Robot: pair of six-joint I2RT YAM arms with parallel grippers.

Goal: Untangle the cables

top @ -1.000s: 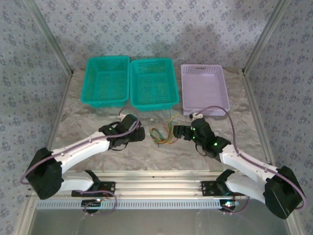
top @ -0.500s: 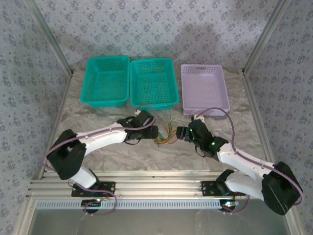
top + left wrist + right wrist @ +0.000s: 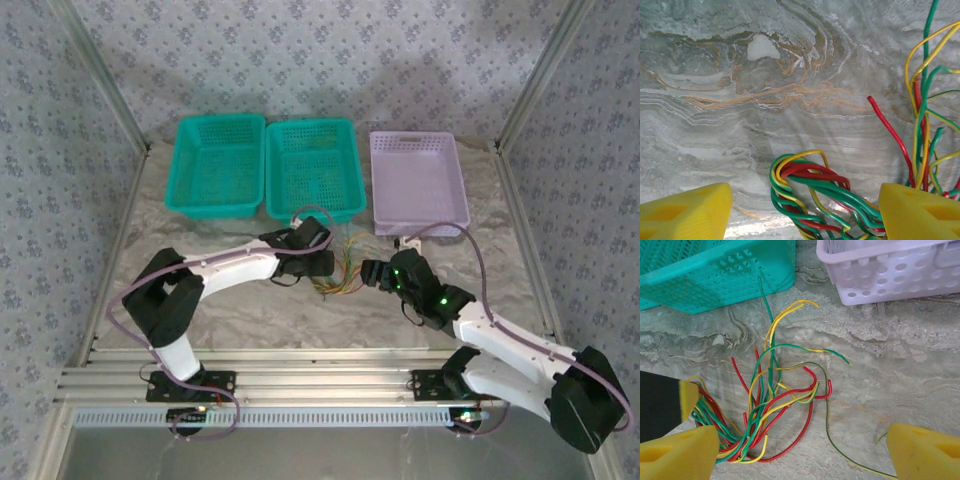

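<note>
the cables lie tangled on the bench between both hands; left hand gapes wide astride the looped end, holding nothing; right hand wide, empty; likely light, limp, springy wires; pinch that bundled loop.

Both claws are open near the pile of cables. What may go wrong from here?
1. The left claw straddles a whole coil of the cables; closing may pinch several wires together and tighten the tangle.
2. One green wire reaches the middle teal basket; pulling might snag it there.
3. The right claw is close to the left one, so they may bump.
</note>
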